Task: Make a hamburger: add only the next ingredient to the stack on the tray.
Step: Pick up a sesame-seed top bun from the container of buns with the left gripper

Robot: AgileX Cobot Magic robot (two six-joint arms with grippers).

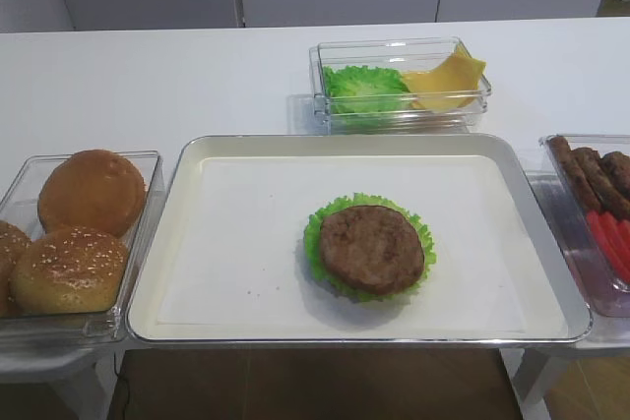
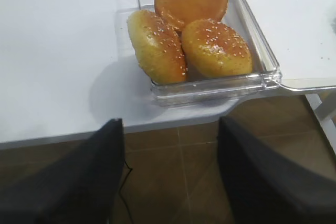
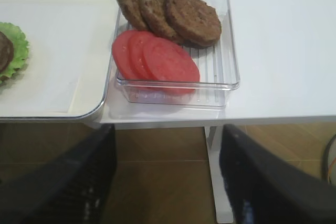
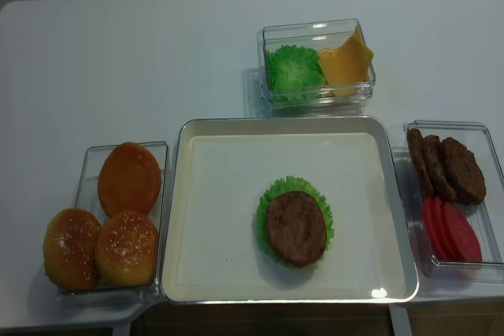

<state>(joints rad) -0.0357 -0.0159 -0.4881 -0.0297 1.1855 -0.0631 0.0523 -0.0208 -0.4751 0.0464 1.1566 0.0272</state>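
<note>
Patty-on-lettuce stack [image 1: 371,248] done on tray [image 1: 197,243]. Sesame bun top [image 2: 216,47] unpicked, ahead of left pincer [image 2: 170,174], jaws apart, empty. Right pincer [image 3: 168,177] likewise released.

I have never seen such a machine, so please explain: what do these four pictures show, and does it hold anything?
It is a two-armed robot at a white table. Two pictures look down from above; two come from cameras on its wrists. The dark shapes low in the wrist views are the left hand and the right hand, both open and holding nothing. On the tray lies a patty on lettuce. Clear boxes hold a sesame bun top among other buns, spare patties and tomato slices.
</note>
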